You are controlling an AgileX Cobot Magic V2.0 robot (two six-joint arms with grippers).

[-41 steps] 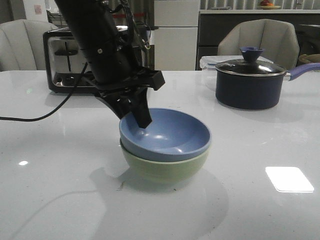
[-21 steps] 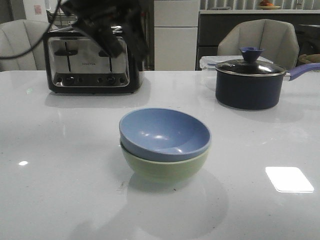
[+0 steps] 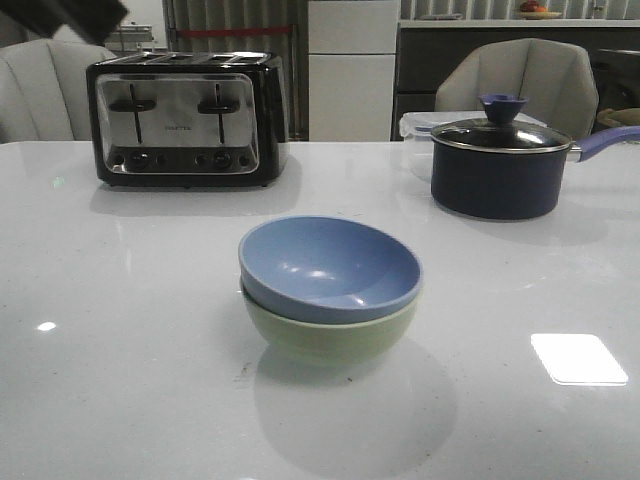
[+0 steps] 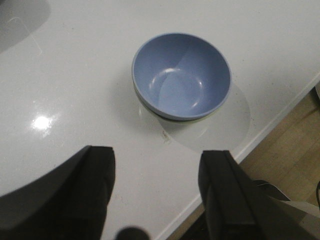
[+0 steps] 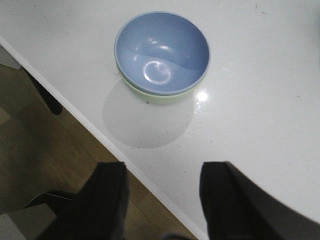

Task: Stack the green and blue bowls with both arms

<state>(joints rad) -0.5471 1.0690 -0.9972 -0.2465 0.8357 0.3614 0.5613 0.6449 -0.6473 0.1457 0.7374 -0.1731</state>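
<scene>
The blue bowl (image 3: 330,265) sits nested inside the green bowl (image 3: 330,338) in the middle of the white table. Both also show in the left wrist view, blue bowl (image 4: 181,75) over a thin green rim (image 4: 202,118), and in the right wrist view, blue bowl (image 5: 162,51) over the green bowl (image 5: 155,97). My left gripper (image 4: 156,165) is open and empty, high above the table, apart from the bowls. My right gripper (image 5: 162,177) is open and empty, high over the table's front edge. Only a dark bit of the left arm (image 3: 70,12) shows in the front view.
A black and steel toaster (image 3: 185,118) stands at the back left. A dark navy lidded saucepan (image 3: 500,165) stands at the back right, with a clear plastic container (image 3: 415,125) behind it. Chairs stand beyond the table. The table's front edge (image 5: 100,135) runs close to the bowls.
The left gripper has let go of the blue bowl, risen and drawn back up and to the left, nearly out of the front view. The stacked bowls have not moved.
</scene>
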